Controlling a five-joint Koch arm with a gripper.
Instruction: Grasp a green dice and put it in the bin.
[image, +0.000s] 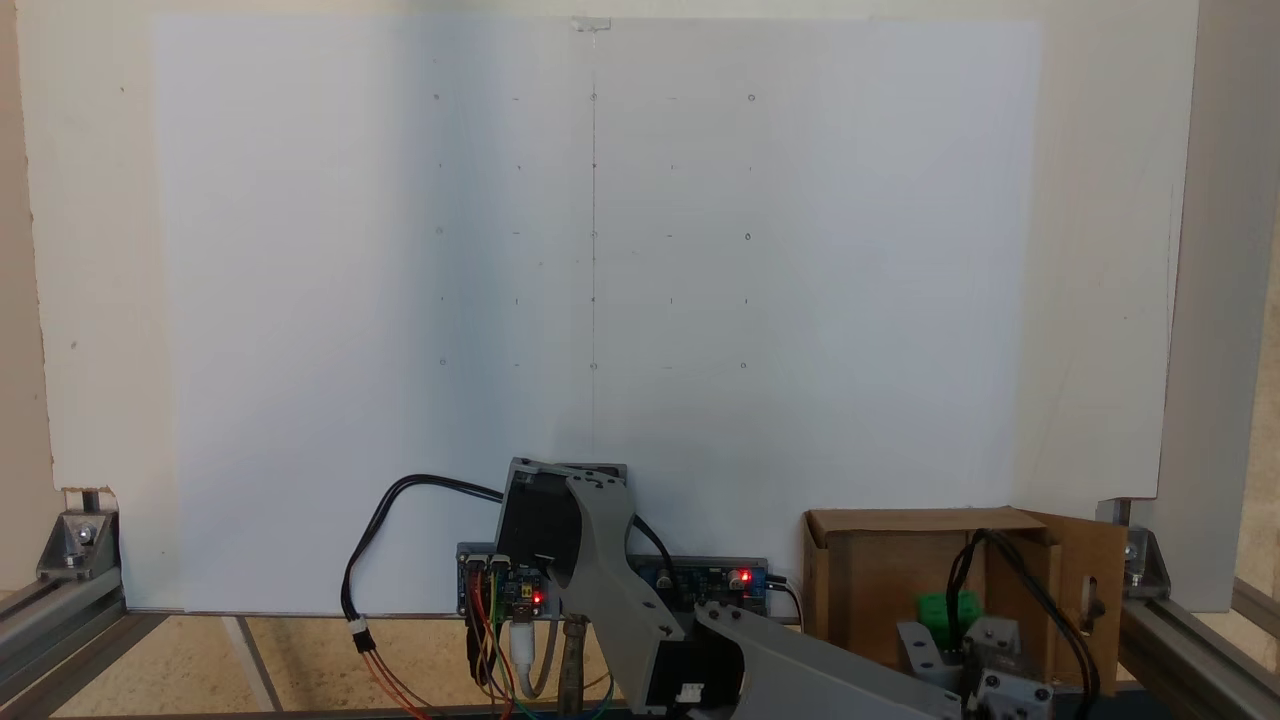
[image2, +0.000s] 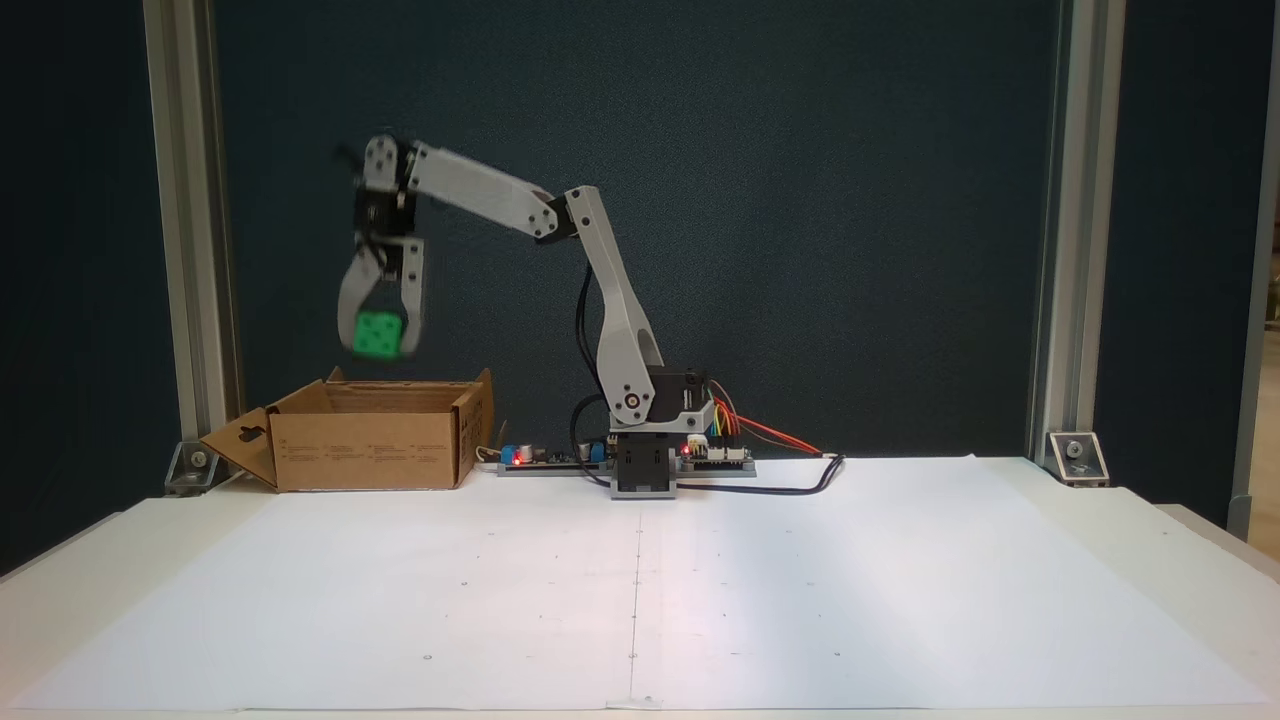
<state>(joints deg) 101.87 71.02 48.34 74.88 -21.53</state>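
Hand (image2: 380, 335) – rounded green dice (image2: 377, 335) clamped

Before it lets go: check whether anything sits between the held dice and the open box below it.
Nothing visible does. The fingers hold the green dice in the air above the cardboard box. The box's top is open with its flaps folded outward, and only empty space shows between the two.

One fixed view looks down from above, another faces the arm (image2: 600, 290) frontally.
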